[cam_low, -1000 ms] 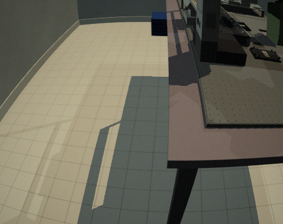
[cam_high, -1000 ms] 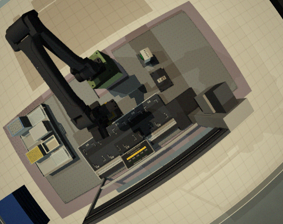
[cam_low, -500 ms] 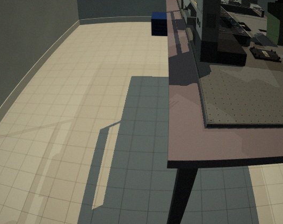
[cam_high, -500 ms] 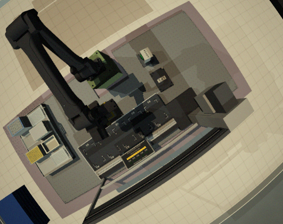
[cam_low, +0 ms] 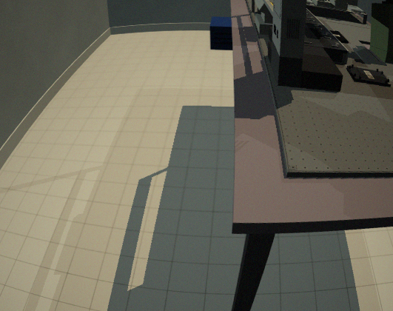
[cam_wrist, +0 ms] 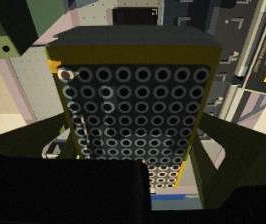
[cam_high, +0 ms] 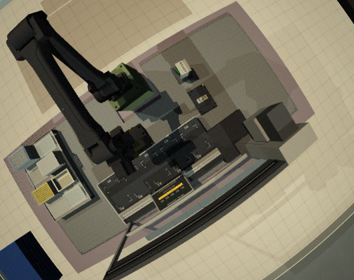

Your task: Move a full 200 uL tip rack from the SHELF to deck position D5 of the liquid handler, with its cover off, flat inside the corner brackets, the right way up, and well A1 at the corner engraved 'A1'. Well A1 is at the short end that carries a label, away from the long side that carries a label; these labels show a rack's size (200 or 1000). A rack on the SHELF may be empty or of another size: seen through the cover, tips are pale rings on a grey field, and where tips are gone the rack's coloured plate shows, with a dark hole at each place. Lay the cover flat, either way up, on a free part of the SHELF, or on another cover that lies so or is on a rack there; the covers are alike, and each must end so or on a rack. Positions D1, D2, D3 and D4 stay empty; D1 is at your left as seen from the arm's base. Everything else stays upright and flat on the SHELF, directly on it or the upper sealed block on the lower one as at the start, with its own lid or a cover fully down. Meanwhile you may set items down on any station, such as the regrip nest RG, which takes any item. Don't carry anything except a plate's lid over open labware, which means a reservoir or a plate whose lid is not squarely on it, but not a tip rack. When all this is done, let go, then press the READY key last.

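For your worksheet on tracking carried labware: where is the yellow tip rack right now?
The yellow tip rack fills the wrist view, clamped in the gripper; from the top it hangs at the liquid handler deck's edge nearest the arm.

Yellow-framed tip rack [cam_wrist: 133,115] shows pale rings on dark grey.
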